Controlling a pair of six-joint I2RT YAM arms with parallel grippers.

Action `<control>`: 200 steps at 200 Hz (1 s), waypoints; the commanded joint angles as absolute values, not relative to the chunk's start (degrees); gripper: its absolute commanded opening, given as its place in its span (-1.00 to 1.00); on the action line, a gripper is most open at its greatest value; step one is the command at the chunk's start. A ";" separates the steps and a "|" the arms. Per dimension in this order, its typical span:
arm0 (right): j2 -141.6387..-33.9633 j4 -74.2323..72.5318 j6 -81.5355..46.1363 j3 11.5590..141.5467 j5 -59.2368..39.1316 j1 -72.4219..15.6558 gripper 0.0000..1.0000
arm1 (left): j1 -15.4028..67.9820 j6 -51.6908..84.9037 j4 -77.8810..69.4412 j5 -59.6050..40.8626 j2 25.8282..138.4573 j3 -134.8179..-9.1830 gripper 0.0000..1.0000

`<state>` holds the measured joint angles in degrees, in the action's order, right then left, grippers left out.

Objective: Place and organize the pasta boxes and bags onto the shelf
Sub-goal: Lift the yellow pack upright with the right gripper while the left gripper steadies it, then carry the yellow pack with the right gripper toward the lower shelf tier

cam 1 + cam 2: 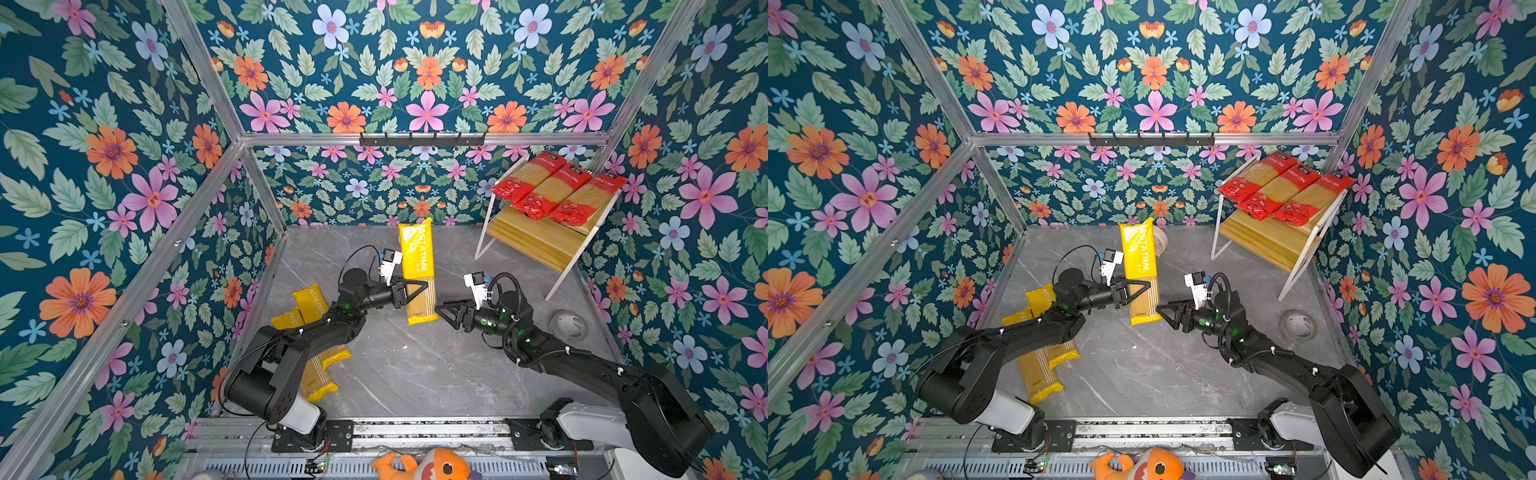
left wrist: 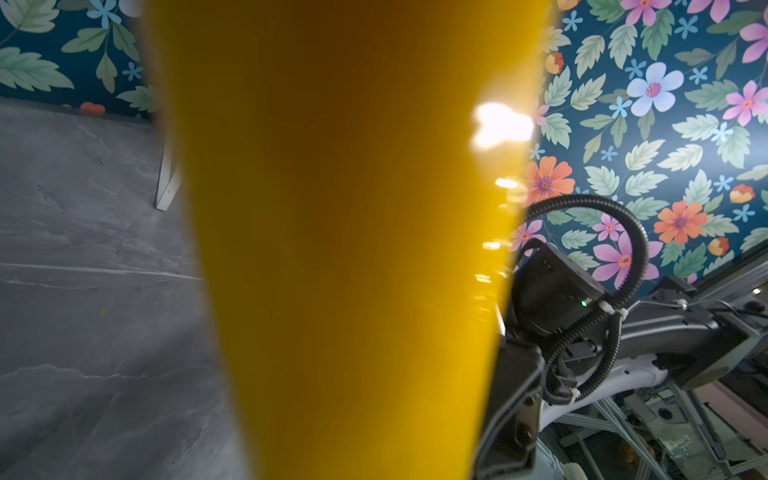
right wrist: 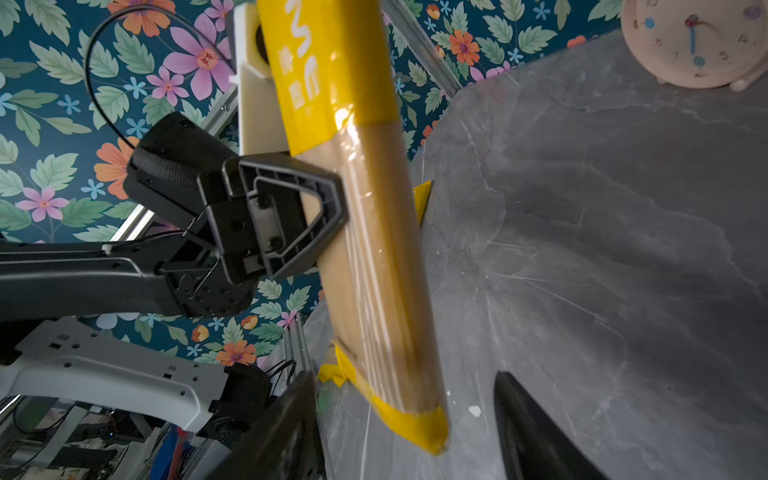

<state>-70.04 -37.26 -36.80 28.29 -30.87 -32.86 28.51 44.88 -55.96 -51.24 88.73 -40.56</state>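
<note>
A black hook rail [image 1: 422,140] is fixed along the aluminium crossbar. A pale pink round clock [image 3: 698,41] is stood on the grey marbled tabletop [image 1: 415,374]. An orange plush toy [image 1: 432,463] is laid beyond its front edge.

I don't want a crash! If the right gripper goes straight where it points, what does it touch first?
Most likely the lower end of the yellow packet, held by the left gripper. The open right gripper points straight at it, with nothing between.

Red packets [image 1: 557,189] top the shelf [image 1: 534,245]; one yellow packet [image 1: 417,270] is upright, two others [image 1: 311,306] apparently lie left.
</note>
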 commanded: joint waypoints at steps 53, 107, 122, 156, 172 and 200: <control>-72.70 -40.81 -36.65 29.60 -30.11 -33.20 0.05 | 31.55 58.98 -75.52 -53.00 94.53 -44.58 -0.70; -70.30 -42.16 -38.52 27.68 -27.12 -33.13 -0.77 | 32.17 61.76 -77.03 -51.98 98.26 -46.32 -0.46; -69.51 -42.71 -39.93 26.60 -25.20 -32.89 -0.90 | 32.08 59.48 -72.31 -49.68 98.05 -46.48 -0.19; -67.72 -43.42 -44.55 25.08 -21.52 -31.10 -1.00 | 31.99 55.92 -63.39 -45.87 98.21 -46.37 0.13; -65.98 -43.61 -46.99 23.83 -18.55 -29.95 -1.00 | 31.61 56.36 -62.70 -44.05 98.70 -45.31 0.19; -60.92 -39.86 -48.54 22.62 -11.05 -28.19 -1.00 | 30.68 57.32 -63.81 -40.29 98.55 -42.11 0.23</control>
